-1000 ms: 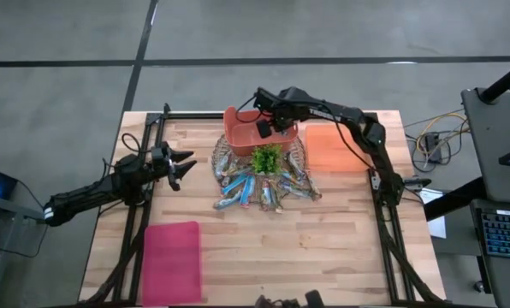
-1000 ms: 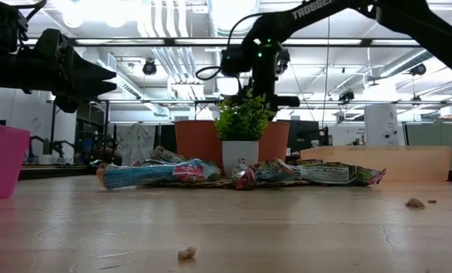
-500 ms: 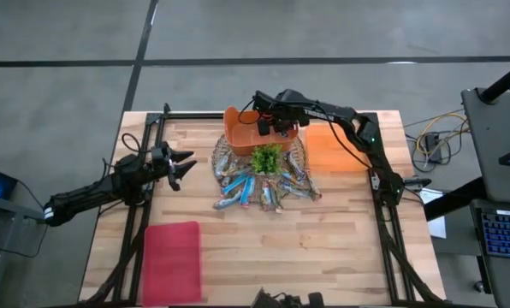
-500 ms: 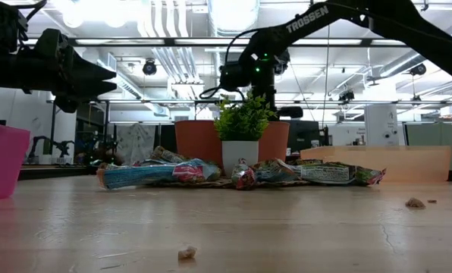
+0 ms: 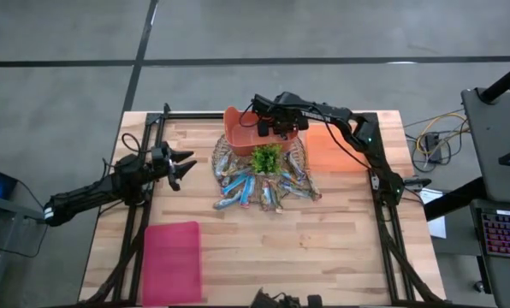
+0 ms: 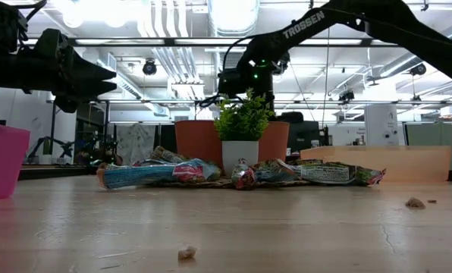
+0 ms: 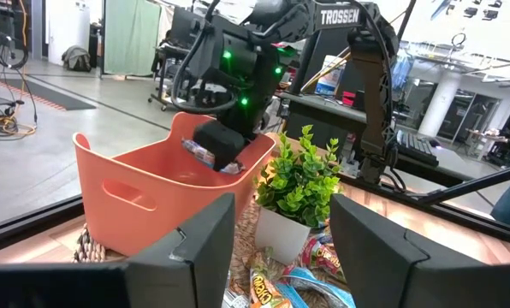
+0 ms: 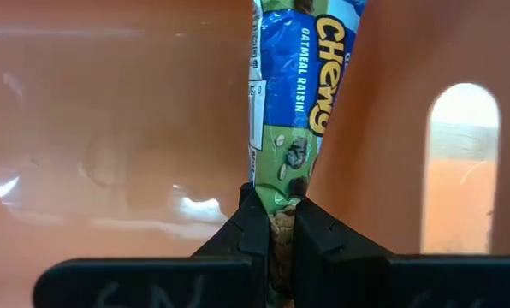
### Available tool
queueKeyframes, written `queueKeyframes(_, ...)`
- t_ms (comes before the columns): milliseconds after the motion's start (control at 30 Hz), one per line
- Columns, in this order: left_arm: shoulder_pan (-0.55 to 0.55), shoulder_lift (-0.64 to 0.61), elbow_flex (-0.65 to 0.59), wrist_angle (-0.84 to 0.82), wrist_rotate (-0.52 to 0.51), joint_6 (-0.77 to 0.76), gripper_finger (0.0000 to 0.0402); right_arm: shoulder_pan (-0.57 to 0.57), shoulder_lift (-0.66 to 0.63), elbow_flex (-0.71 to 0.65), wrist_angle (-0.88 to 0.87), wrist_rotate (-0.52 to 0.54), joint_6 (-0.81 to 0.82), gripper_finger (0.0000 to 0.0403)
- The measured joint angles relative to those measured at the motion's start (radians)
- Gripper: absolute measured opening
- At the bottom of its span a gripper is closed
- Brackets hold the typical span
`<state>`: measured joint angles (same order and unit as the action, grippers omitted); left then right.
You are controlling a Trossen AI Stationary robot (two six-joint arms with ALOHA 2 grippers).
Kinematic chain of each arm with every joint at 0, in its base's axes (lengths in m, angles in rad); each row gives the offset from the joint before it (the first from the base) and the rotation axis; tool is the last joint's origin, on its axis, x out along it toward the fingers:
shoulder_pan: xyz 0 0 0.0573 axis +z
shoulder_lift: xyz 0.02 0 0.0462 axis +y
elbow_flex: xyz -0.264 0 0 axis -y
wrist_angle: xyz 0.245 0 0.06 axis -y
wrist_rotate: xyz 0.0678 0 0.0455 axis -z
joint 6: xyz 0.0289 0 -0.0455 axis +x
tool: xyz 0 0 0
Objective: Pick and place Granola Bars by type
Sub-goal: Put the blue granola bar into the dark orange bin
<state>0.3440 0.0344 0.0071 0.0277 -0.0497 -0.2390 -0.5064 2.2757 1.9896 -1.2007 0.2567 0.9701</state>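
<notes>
One blue granola bar (image 8: 291,103) pinched by its end in right tool (image 8: 272,224) inside orange bin (image 5: 238,130); left tool (image 5: 183,165), fingers apart, empty, well left of bin.

The far end of the granola bar (image 8: 293,94) pinched in my right gripper (image 8: 272,224) runs past the wrist picture's edge, so its brand word is cut off (only part reads). From overhead, my right gripper (image 5: 268,128) covers part of the orange bin (image 5: 235,130); the bin's contents cannot be made out. The potted plant (image 5: 266,159) hides some bars in the pile (image 5: 246,186) beneath it.
</notes>
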Motion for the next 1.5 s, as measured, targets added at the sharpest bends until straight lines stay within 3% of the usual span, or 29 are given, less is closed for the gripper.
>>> queueKeyframes(233,0.000,0.000,0.000,0.000,0.000,0.000,0.0174,-0.001,0.000,0.001,0.002,0.000,-0.034,0.0023)
queueKeyframes(933,0.000,0.000,0.000,0.000,0.000,0.000,0.0174,-0.018,-0.003,0.008,-0.001,0.007,-0.051,0.0154)
queueKeyframes(1233,0.000,0.000,0.000,0.000,0.000,0.000,0.0174,-0.030,-0.005,0.123,-0.019,0.012,-0.147,0.0204)
queueKeyframes(1500,0.000,0.000,0.000,0.000,0.000,0.000,0.0174,-0.027,-0.006,0.307,-0.158,0.051,-0.244,0.0217)
